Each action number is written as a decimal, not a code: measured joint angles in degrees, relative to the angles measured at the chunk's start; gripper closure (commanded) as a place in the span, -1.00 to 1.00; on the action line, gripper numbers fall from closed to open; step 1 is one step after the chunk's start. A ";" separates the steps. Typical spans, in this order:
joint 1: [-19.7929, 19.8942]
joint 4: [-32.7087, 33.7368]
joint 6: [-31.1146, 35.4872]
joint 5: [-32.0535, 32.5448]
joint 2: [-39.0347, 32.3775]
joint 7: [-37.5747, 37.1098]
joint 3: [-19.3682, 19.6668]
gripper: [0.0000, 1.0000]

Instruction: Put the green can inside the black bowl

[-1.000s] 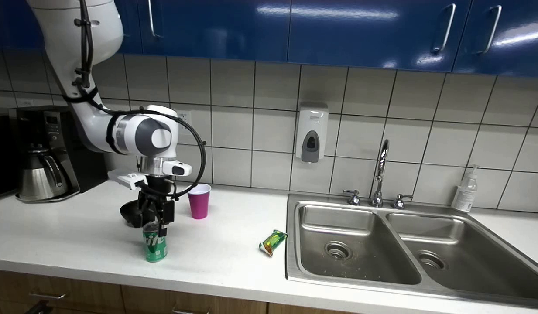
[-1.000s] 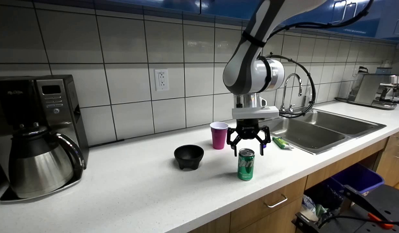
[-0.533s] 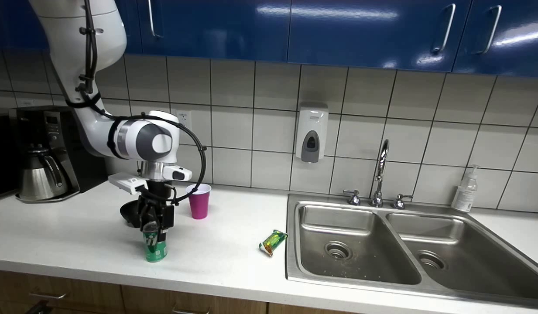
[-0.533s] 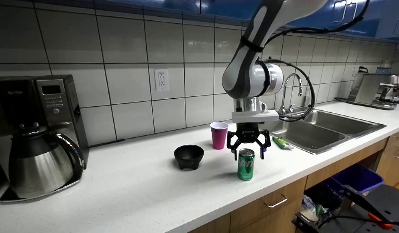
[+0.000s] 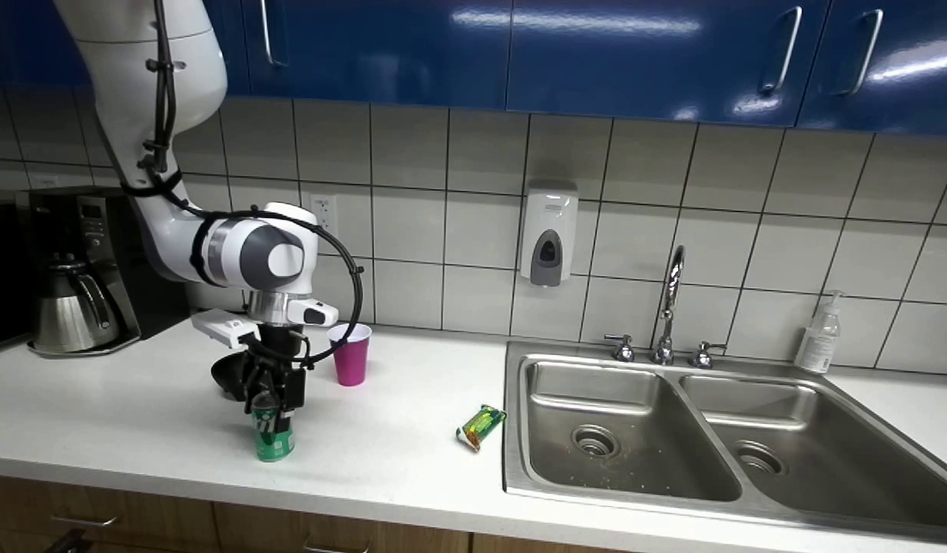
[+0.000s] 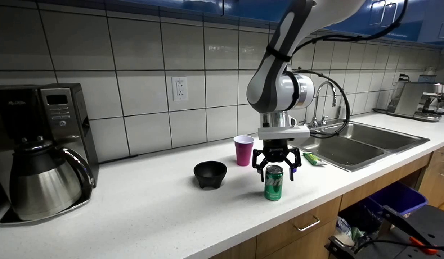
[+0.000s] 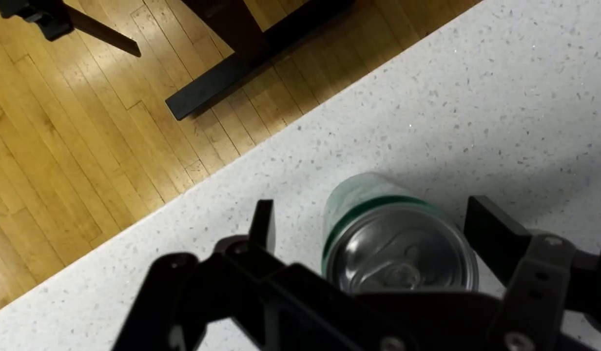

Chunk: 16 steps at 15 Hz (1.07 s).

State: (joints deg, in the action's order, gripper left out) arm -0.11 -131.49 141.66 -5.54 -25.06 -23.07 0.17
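The green can [image 6: 273, 190] stands upright on the white counter near its front edge. It also shows in an exterior view [image 5: 273, 445], partly behind a finger. In the wrist view its silvery top [image 7: 397, 248] lies between the fingers. My gripper [image 6: 277, 176] points straight down over the can and is open. Its fingers reach down on both sides of the can's upper part, with a gap on each side in the wrist view [image 7: 371, 219]. The black bowl [image 6: 210, 174] stands on the counter beside the can, empty as far as I see. It is partly behind the gripper in an exterior view [image 5: 229, 376].
A pink cup [image 6: 244, 150] stands near the wall behind the gripper. A green-yellow packet [image 5: 481, 427] lies by the steel sink [image 5: 634, 430]. A coffee maker with a carafe [image 6: 45, 180] stands at the counter's far end. The counter's front edge is close to the can.
My gripper has moved down around the can, its fingertips now lower beside the can's upper part. It stays open. The can, bowl and cup have not moved.
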 measured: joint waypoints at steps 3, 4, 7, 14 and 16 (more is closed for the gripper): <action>0.00 0.07 0.00 -0.10 -0.29 0.54 0.01 -0.28; 0.00 0.08 0.00 -0.11 -0.37 0.77 0.02 -0.09; 0.00 0.09 0.00 -0.30 -0.51 1.29 0.04 0.27; 0.00 0.09 0.00 -0.77 -0.50 2.13 0.33 0.27; -0.01 0.09 0.03 -0.77 -0.32 2.17 0.35 0.27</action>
State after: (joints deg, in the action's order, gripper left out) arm -0.12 -131.39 141.69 -6.30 -25.38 -20.90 0.51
